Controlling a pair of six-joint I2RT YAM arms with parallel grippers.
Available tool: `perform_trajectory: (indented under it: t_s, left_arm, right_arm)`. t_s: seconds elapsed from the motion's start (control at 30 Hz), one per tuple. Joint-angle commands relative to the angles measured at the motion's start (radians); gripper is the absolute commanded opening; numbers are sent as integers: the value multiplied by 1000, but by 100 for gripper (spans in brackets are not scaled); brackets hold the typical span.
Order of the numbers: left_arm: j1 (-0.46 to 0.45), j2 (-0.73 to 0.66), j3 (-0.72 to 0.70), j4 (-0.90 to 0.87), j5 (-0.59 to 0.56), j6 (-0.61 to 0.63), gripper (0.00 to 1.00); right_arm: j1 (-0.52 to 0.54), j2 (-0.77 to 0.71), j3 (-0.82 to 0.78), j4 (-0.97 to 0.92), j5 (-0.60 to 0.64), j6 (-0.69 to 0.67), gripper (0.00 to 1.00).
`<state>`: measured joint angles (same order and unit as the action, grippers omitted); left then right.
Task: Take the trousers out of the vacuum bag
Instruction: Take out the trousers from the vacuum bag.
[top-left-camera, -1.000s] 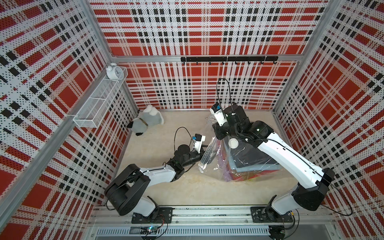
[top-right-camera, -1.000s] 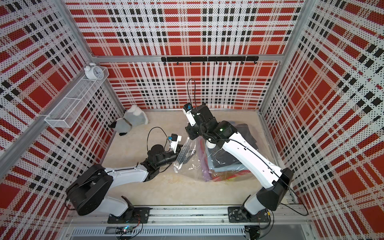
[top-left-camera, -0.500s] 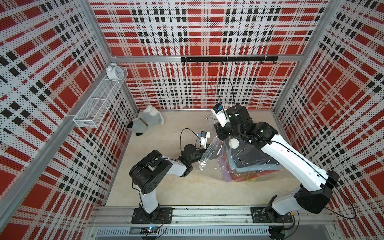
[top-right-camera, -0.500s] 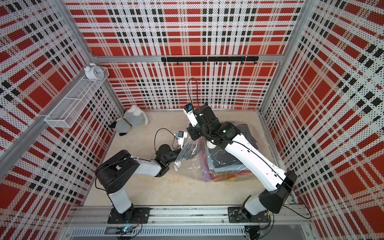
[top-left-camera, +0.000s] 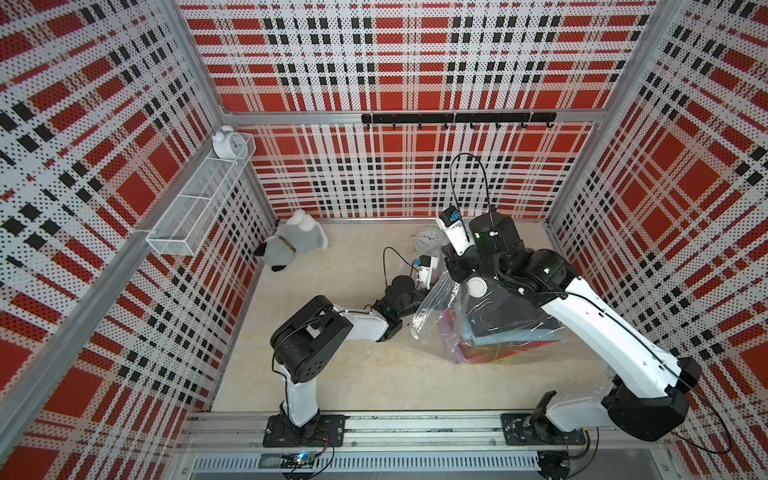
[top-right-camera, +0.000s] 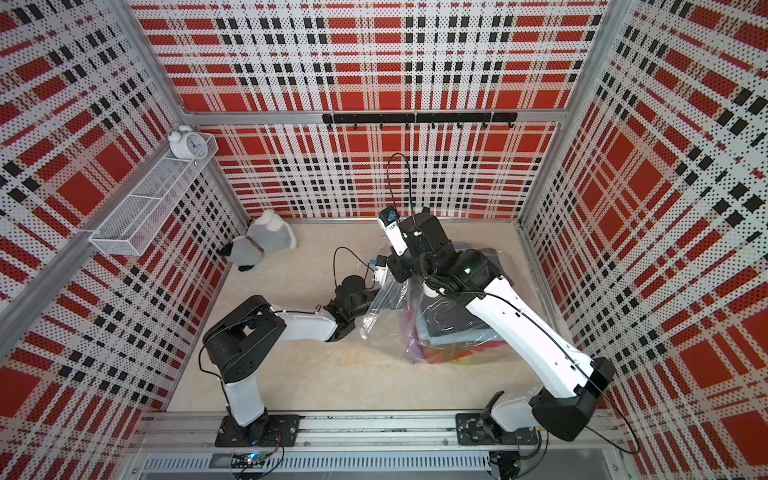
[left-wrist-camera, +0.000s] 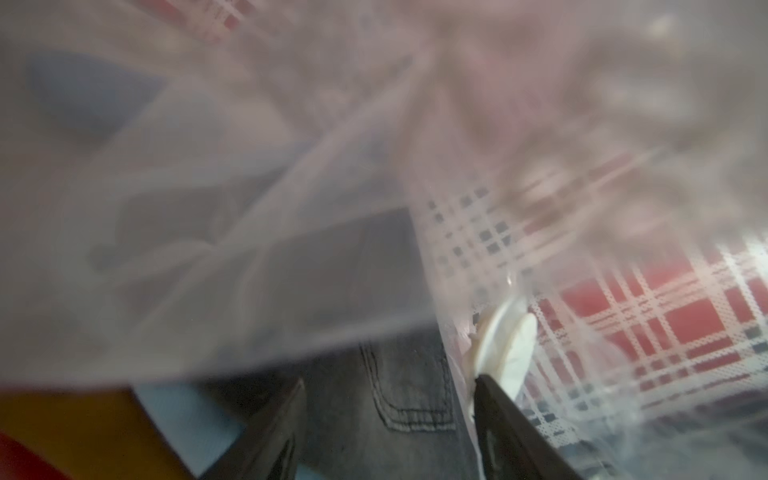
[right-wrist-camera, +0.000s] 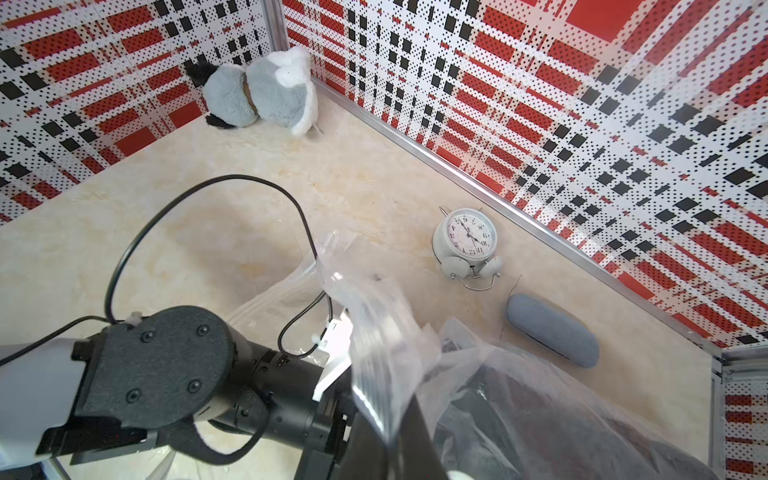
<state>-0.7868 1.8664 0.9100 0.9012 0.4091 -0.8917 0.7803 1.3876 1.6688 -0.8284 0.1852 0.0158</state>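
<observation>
No trousers (top-left-camera: 503, 316) are out of the vacuum bag (top-left-camera: 432, 303) yet. The right pincer (right-wrist-camera: 395, 440) pinches the bag; the left pincer (left-wrist-camera: 388, 386), spread, reaches in.

From above, the clear crinkly plastic vacuum bag (top-left-camera: 434, 299) hides the left pincer (left-wrist-camera: 388, 380) at its nine o'clock (film blurred up close).

Robot lab cell with homely props.
Plaid pegboard walls (top-left-camera: 415, 62), aluminium frame (top-left-camera: 195, 75), two arms (top-left-camera: 361, 326) on a rail (top-left-camera: 415, 432) at 6 o'clock, hook rack (top-left-camera: 457, 118) at 12.
</observation>
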Motion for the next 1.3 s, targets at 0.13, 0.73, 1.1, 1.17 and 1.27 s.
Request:
perform_trajectory:
  t_s: [0.13, 0.73, 1.1, 1.17, 1.27]
  left_arm:
    - [-13, 16, 37, -218, -90, 41, 65]
    - [-6, -24, 70, -263, -75, 76, 68]
    - [-6, -34, 81, -280, -73, 70, 68]
    - [-6, -32, 80, -280, -76, 68, 68]
    - [-9, -29, 91, -281, -68, 75, 68]
  right_arm:
    - [10, -74, 29, 85, 13, -35, 0]
    - [30, -50, 162, 28, 0, -62, 0]
    - [37, -29, 189, 6, 7, -72, 0]
    - [37, -27, 193, 3, 11, -73, 0]
    - [37, -25, 191, 3, 9, -75, 0]
